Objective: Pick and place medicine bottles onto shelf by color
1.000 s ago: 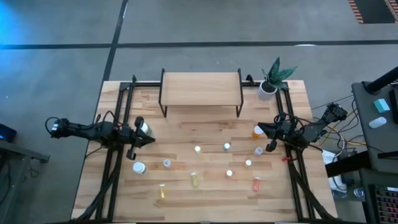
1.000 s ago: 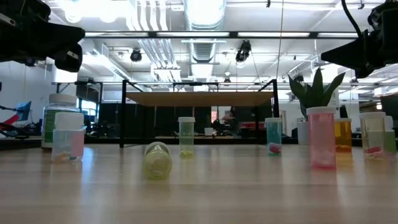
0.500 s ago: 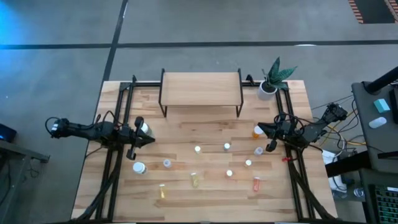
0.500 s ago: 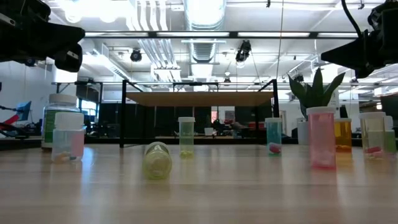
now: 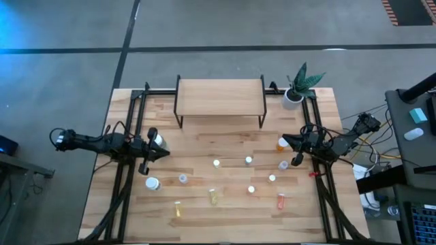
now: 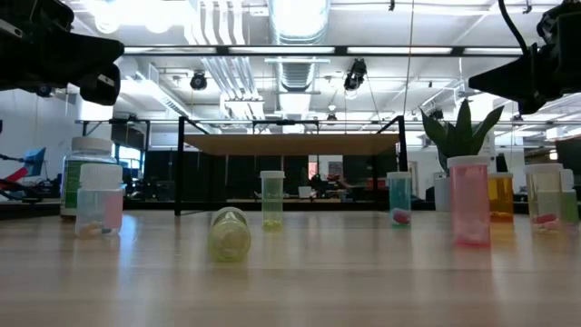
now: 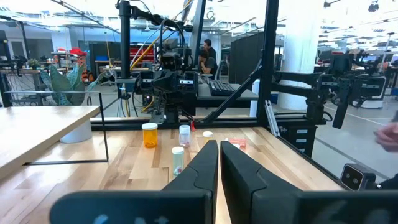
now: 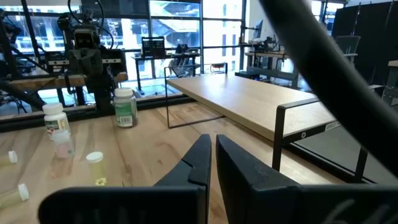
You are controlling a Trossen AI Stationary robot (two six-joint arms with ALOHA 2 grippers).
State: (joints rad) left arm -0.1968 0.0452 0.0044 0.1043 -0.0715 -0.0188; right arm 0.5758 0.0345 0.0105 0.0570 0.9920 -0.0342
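Here the table (image 5: 225, 204) carries everything. The shelf (image 5: 220, 96) stands at its far edge, top bare, with a plant (image 5: 300, 85) to its right. Both arms hover at mid-table: left gripper (image 5: 163, 152) at the left edge, right gripper (image 5: 287, 139) at the right, each with jaws pressed together, holding nothing. The bottles (image 5: 215, 197) are scattered on the near half, between the arms; two yellow bottles and a red one lie on their sides.

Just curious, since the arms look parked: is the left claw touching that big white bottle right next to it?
No. In the high view the left gripper, shut, overlaps the big white bottle, but from above that is mere height difference.
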